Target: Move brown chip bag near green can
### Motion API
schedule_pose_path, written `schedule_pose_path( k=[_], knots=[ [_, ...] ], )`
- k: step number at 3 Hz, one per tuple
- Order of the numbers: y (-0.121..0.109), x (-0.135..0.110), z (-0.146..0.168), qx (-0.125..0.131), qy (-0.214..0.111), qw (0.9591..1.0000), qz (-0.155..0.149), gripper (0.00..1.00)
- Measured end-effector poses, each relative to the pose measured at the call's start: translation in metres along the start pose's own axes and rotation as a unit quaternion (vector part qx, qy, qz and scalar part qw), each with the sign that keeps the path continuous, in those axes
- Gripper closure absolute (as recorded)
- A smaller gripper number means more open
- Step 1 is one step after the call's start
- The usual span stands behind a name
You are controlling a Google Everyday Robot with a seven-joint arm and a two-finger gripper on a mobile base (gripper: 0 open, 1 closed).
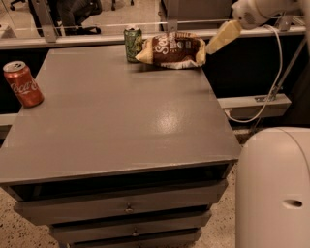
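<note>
Left side: red cola can (pixel 23 83) upright, close to the left edge of the grey table (pixel 121 126), about halfway back. It stands alone, well apart from everything else.

Centre: wide bare tabletop from the front edge back to the far strip, with a dull sheen right of the middle. Open room runs across the whole front and middle. Under the front lip is a stack of drawers (pixel 128 208) with small knobs.

Far edge, left of centre: green can (pixel 132 43) upright, silver top showing, right at the back edge of the table. Behind it a pale rail runs across.

Just right of the can: brown chip bag (pixel 172 50) lying on its side along the far edge, dark middle with white lettering, cream ends. Its left end reaches the can's base, touching or very nearly so; I cannot tell which. Its right end sits close to the far right corner, with little table left beyond it.

Right of the bag: gripper (pixel 218 41), cream-coloured, slanting down and left from the white arm (pixel 256 9) at the top right. Its tip is just beside the bag's right end, over the table's right edge. Whether it is spread or pressed together cannot be told. It does not carry the bag, which rests on the table.

Far right: a white cable (pixel 276 72) hangs in a loop against the dark wall panel. The robot's white body (pixel 273 189) fills the lower right, just off the front right corner of the table.
</note>
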State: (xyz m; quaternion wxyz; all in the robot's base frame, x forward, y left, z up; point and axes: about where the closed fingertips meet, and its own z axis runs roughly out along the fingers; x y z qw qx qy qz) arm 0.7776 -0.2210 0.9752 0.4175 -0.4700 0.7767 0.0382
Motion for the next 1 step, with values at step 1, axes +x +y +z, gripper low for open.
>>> schedule_pose_path(
  k=[1],
  knots=[
    [-0.0009,0.0048,-0.0015,0.000,0.000,1.0000,0.001,0.00]
  ],
)
